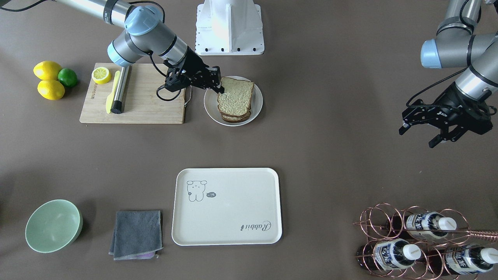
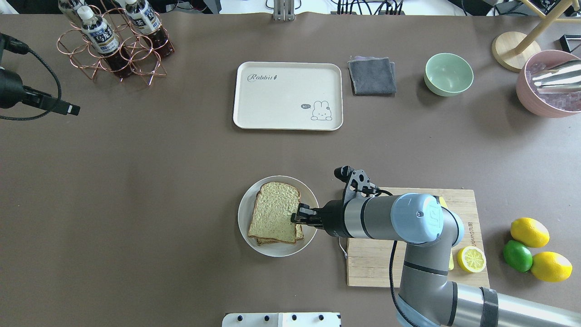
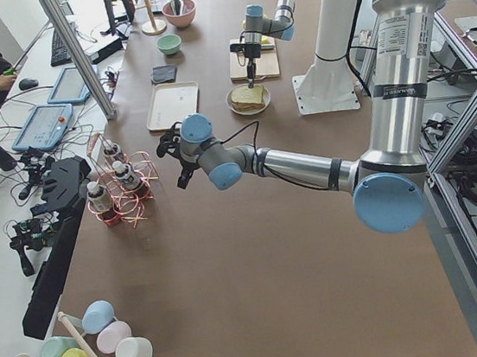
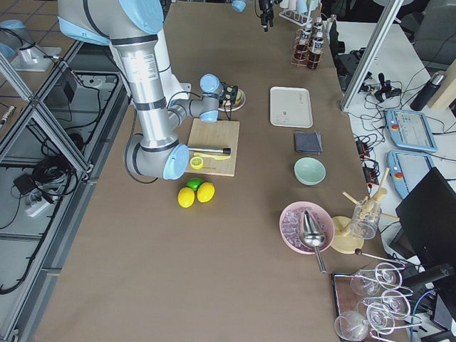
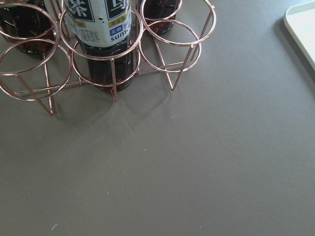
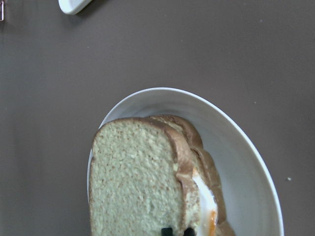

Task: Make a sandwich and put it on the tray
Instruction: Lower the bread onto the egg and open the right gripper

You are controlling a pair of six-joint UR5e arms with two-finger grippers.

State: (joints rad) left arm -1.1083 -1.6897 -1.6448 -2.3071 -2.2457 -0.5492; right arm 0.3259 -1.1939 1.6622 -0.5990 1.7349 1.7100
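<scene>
The sandwich (image 1: 235, 97) lies on a round white plate (image 1: 210, 107) beside the cutting board. It is two tan slices with a white egg and orange yolk (image 6: 209, 209) between them. My right gripper (image 1: 221, 88) is at the sandwich's edge, its jaws closed on the top slice (image 6: 133, 182); it also shows in the overhead view (image 2: 298, 215). The cream tray (image 1: 249, 186) lies bare at mid-table, apart from both grippers. My left gripper (image 1: 421, 135) hangs open and empty above the table at the robot's left.
A wooden cutting board (image 1: 148, 111) holds a lemon half (image 1: 101, 74), a yellow knife and a metal cylinder. Lemons and a lime (image 1: 67, 77) lie beyond it. A green bowl (image 1: 53, 225), a grey cloth (image 1: 136, 233) and a copper bottle rack (image 1: 412, 241) stand along the far edge.
</scene>
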